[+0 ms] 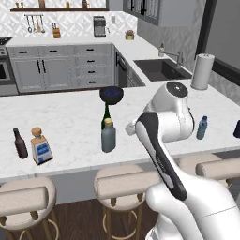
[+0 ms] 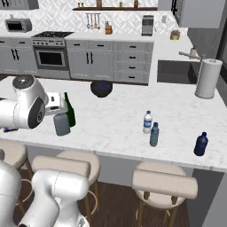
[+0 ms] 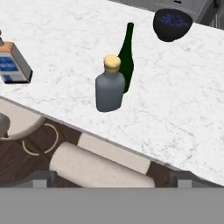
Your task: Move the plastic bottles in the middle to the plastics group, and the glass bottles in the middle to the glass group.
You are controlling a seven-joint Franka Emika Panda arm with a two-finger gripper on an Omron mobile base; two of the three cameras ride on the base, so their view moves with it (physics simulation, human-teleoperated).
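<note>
grey-blue bottle (image 3: 109,89) upright, just in front of green wine bottle (image 3: 127,57) | jaws released, empty

A: What hides the green wine bottle (image 1: 106,115)?
B: The grey-blue bottle (image 1: 108,136) covers its base from the left base camera.
A: Anything cut off?
B: The hand camera's left edge clips the square blue-labelled bottle (image 3: 13,63), and a dark blue object (image 1: 237,129) is halved at the left base camera's right edge.
</note>
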